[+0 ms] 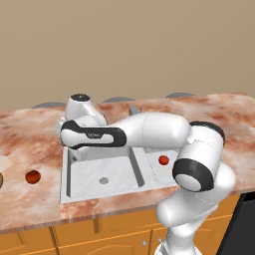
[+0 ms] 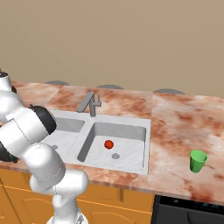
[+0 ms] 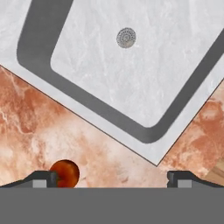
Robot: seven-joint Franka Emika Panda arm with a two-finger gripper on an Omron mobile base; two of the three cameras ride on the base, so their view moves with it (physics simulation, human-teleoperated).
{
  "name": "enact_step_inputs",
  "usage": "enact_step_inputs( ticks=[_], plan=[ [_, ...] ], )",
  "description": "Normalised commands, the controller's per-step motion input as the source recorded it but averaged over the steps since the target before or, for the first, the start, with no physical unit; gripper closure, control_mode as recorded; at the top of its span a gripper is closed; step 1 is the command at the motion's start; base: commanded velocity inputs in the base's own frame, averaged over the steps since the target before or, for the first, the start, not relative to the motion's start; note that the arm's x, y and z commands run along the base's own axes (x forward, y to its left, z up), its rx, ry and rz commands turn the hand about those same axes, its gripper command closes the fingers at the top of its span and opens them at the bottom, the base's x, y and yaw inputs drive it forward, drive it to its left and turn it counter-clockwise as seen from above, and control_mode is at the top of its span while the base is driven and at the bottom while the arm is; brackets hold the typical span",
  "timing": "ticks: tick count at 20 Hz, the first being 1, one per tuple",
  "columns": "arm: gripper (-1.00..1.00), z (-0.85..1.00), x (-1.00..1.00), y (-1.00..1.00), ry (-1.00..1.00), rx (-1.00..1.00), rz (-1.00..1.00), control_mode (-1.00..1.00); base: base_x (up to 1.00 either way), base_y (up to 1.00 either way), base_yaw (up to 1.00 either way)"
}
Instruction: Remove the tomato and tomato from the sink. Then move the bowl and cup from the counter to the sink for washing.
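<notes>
Marbled reddish-brown counter [image 1: 30, 209] runs along a plain beige wall and holds the pale grey double-basin sink [image 1: 79, 195]. 1 darker tomato [image 1: 33, 176] rests on the counter left of the sink; in the hand view it sits just beside 1 fingertip. The brighter tomato [image 2: 108, 144] lies in the right basin, near its drain. The green cup [image 2: 197, 161] stands on the counter, well apart to the right. The gripper [image 3: 112, 177] hangs over the sink's corner, fingers spread wide, holding nothing. Judgement: the remaining tomato is light, round, smooth and prone to rolling. Grip across its widest girth from above, with moderate force to avoid bruising.
</notes>
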Motion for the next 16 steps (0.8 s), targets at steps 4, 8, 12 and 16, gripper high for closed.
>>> enact_step_inputs(
  ticks=[4, 8, 12, 16],
  plan=[
    [-1.0, 0.2, -0.12, -0.27, 0.0, 0.0, 0.0, -1.0, 0.0, 0.0, 0.0],
    [-1.0, 0.17, -0.14, -0.33, 0.0, 0.0, 0.0, -1.0, 0.0, 0.0, 0.0],
    [-1.0, 0.11, -0.2, -0.32, 0.0, -0.01, 0.0, -1.0, 0.0, 0.0, 0.0],
    [-1.0, 0.07, -0.22, -0.34, -0.03, -0.02, 0.01, -1.0, 0.0, 0.0, 0.0]
  ],
)
